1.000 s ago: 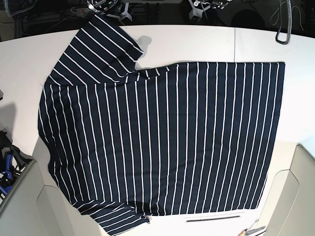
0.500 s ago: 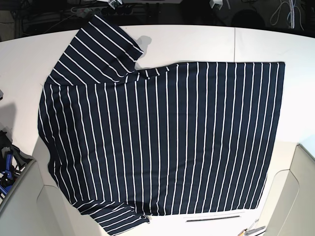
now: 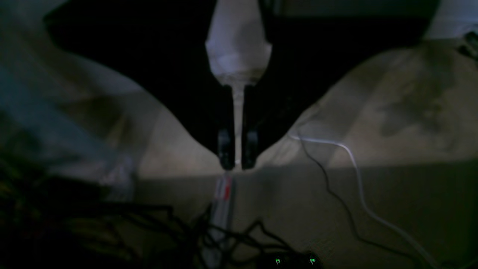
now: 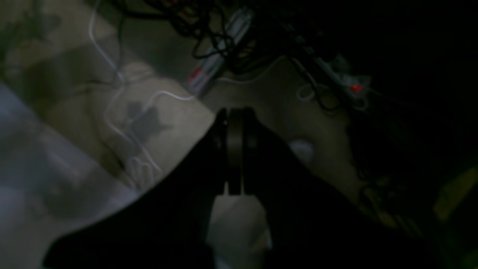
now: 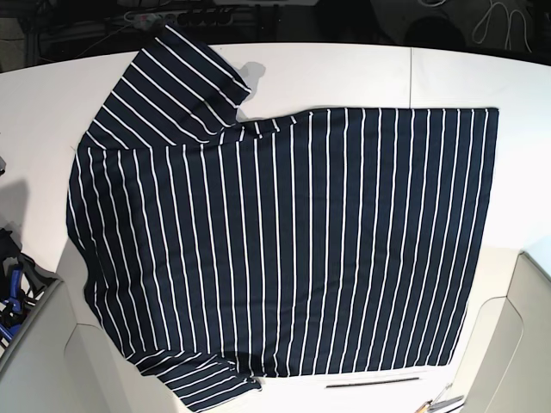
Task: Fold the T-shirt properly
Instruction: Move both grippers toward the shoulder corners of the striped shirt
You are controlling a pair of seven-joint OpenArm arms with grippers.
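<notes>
The T-shirt [image 5: 284, 241], dark navy with thin white stripes, lies spread flat on the white table [image 5: 362, 73] in the base view. One sleeve [image 5: 176, 82] points to the upper left, the other [image 5: 207, 383] lies at the lower left, and the hem runs down the right side. Neither gripper shows in the base view. In the left wrist view my left gripper [image 3: 238, 164] hangs shut over a dim floor, holding nothing. My right gripper [image 4: 235, 112] is shut too, with nothing in it, above cables.
A power strip [image 3: 222, 194] and tangled cables lie on the floor below the left gripper. Another power strip [image 4: 216, 71] and a white cable [image 4: 112, 78] lie below the right one. Grey panels [image 5: 516, 344] flank the table's near corners. A blue object [image 5: 10, 292] sits at the left edge.
The arm parts seen along the top edge of the base view have drawn back out of sight. The T-shirt has not moved.
</notes>
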